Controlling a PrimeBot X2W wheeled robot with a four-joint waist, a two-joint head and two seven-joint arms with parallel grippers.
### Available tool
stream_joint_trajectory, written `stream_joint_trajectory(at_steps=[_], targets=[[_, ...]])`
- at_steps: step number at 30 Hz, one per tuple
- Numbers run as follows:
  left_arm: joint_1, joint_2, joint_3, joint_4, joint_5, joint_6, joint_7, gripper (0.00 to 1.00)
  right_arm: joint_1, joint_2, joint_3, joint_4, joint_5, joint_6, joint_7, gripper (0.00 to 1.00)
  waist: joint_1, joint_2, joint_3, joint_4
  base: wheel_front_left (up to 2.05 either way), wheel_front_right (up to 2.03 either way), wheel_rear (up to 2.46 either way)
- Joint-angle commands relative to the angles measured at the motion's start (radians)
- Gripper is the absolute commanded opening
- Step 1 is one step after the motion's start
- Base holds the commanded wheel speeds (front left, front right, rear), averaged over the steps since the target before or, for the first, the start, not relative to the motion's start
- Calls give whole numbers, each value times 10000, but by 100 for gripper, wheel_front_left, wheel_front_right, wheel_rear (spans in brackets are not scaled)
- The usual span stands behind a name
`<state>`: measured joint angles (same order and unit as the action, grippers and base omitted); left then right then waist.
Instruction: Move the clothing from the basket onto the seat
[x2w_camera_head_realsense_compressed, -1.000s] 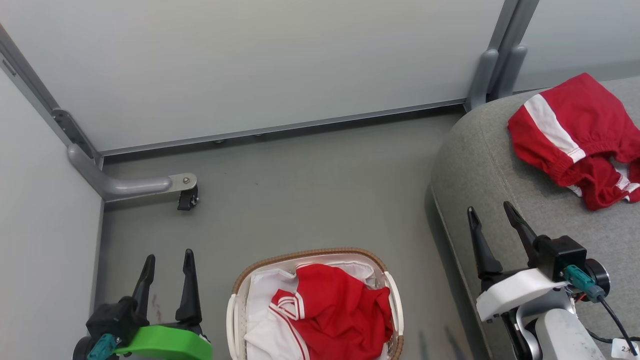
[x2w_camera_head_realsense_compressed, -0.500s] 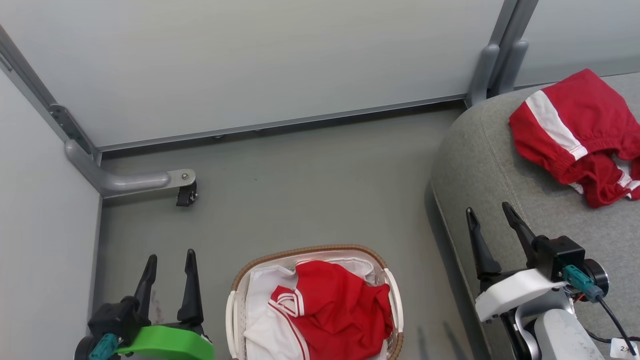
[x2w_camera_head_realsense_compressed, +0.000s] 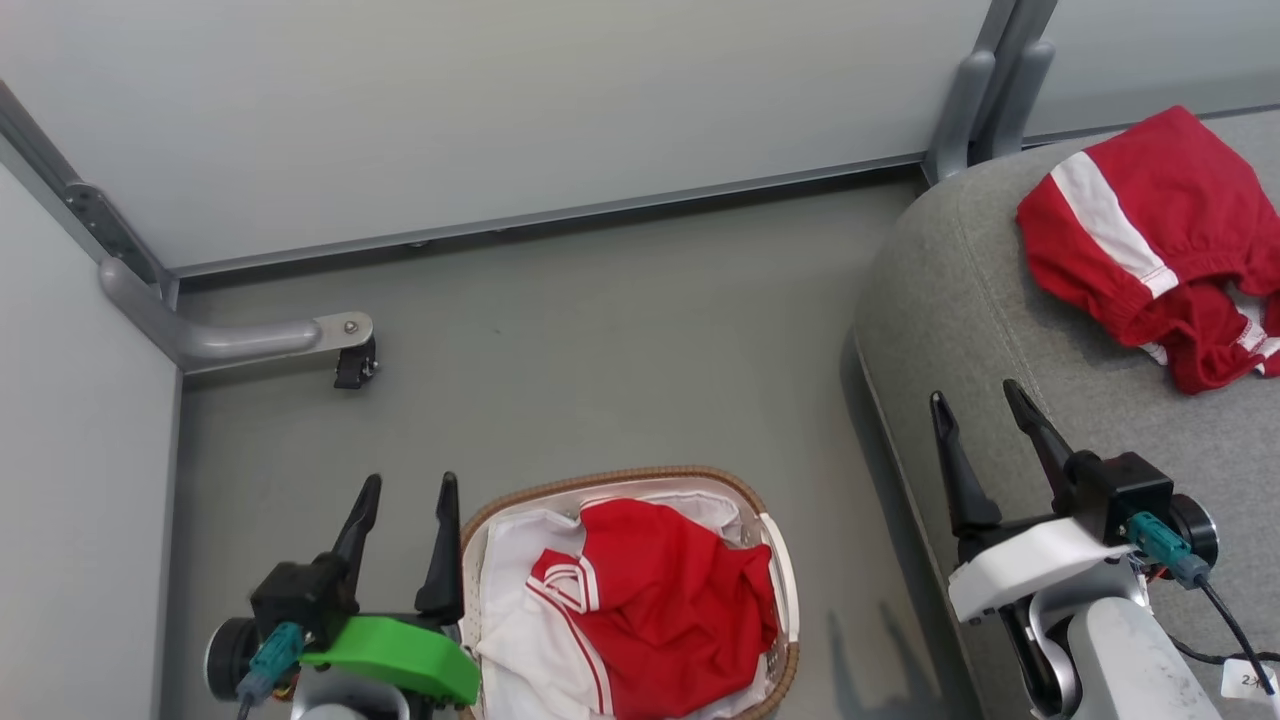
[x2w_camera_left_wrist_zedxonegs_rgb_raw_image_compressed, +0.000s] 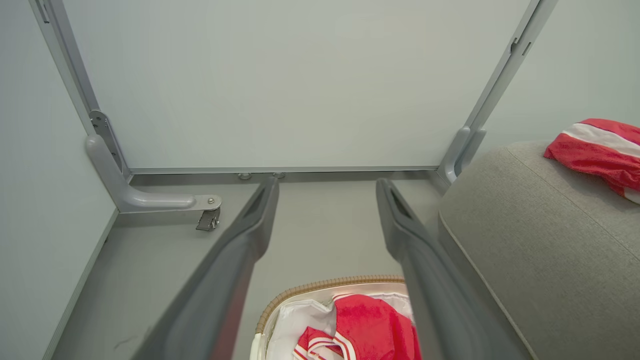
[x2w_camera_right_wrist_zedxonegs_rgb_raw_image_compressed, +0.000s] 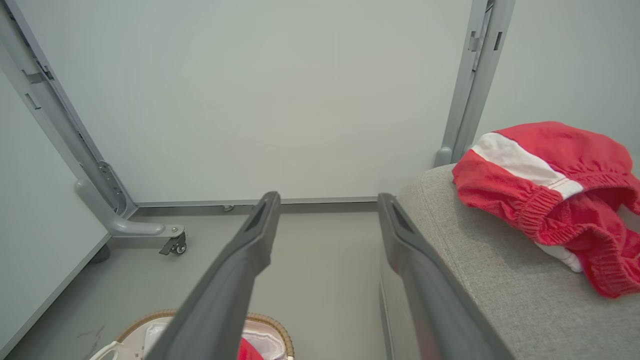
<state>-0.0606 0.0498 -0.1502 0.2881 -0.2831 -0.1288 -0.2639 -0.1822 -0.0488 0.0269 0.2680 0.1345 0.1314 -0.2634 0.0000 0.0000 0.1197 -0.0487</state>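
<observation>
At 7 o'clock the left jaws gape empty beside the oval woven-rimmed basket (x2w_camera_head_realsense_compressed: 610, 476), crumpled red shirt (x2w_camera_head_realsense_compressed: 670, 600) inside. At 4, right jaws gape empty over the rounded grey fabric seat (x2w_camera_head_realsense_compressed: 950, 300); white-striped shorts (x2w_camera_head_realsense_compressed: 1150, 220) lie at 2.

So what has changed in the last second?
The left gripper has swung right toward the small white perforated basket with the brown woven rim and now sits just beside its left edge, open and empty. The head camera shifted slightly. Unchanged: the right gripper open at the big grey fabric seat, red white-striped shorts on it, red white-sleeved shirt in the basket.
</observation>
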Motion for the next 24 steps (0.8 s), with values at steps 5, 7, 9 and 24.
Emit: stream_joint_trajectory(at_steps=[5, 7, 9, 24], targets=[[-1321, 180, -877, 896, 265, -32, -9, 100, -568, -32, -67, -299, -79, -14, -20, 100, 0, 0, 1182, -369, 0, 0, 0], [-1946, 262, -1293, 1427, 293, -32, -9, 100, -860, -32, -89, -420, -27, -14, -20, 100, 0, 0, 1707, -537, 0, 0, 0], [-2504, 349, -1729, 1910, 343, -32, -9, 100, -1132, -30, -104, -521, 34, -14, -20, 100, 0, 0, 2194, -691, 0, 0, 0], [-5362, 1202, -4849, 6318, 16, -30, 264, 100, -2635, -21, 665, -1110, 895, -14, -20, 100, 0, 0, 5191, -2142, 0, 0, 0]])
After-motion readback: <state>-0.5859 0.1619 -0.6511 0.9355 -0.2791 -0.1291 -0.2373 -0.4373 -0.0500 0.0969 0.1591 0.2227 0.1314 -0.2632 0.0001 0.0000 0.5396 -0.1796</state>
